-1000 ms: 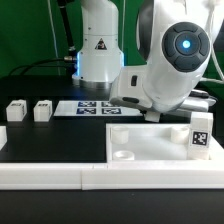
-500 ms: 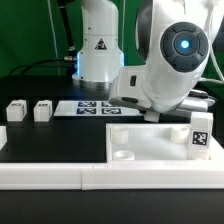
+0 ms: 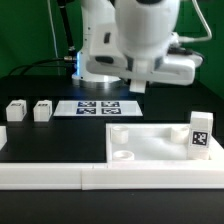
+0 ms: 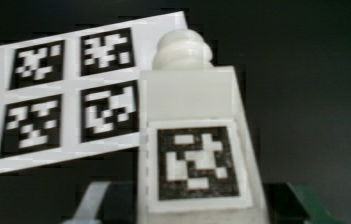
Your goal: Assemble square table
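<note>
The square table panel lies flat at the exterior view's right. One tagged white leg stands upright in its near right corner. Two more white legs lie on the black table at the left. In the wrist view my gripper is shut on another white tagged leg, whose rounded peg end points away from the fingers. In the exterior view the arm is raised above the table's back, and part of the held leg shows below its body.
The marker board lies flat behind the panel; it also shows behind the held leg in the wrist view. A long low white rail runs along the front edge. The robot base stands at the back.
The arm has risen from low over the panel and swung toward the exterior view's left. The panel and the other legs have not moved.
</note>
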`<state>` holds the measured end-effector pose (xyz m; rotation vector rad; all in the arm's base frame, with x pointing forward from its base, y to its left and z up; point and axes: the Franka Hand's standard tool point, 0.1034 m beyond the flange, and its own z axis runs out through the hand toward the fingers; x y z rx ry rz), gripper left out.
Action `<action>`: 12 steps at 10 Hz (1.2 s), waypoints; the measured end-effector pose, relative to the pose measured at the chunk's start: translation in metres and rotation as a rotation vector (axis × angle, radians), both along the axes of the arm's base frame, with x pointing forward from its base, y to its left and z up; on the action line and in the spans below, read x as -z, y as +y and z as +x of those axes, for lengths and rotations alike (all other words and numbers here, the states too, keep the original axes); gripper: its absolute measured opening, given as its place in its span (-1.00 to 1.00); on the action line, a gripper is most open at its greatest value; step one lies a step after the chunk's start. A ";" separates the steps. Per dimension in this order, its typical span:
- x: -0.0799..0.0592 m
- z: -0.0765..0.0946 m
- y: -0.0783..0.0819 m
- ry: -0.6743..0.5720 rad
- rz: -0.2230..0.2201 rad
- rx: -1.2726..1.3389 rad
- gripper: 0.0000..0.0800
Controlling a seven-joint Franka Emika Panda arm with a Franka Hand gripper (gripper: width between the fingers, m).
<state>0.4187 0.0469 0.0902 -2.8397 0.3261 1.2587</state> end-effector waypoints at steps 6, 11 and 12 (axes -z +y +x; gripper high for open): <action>0.008 0.012 0.003 -0.313 -0.020 -0.009 -0.27; -0.032 0.058 -0.009 -0.668 -0.047 -0.089 -0.27; -0.031 0.057 -0.007 -0.739 -0.048 -0.093 -0.27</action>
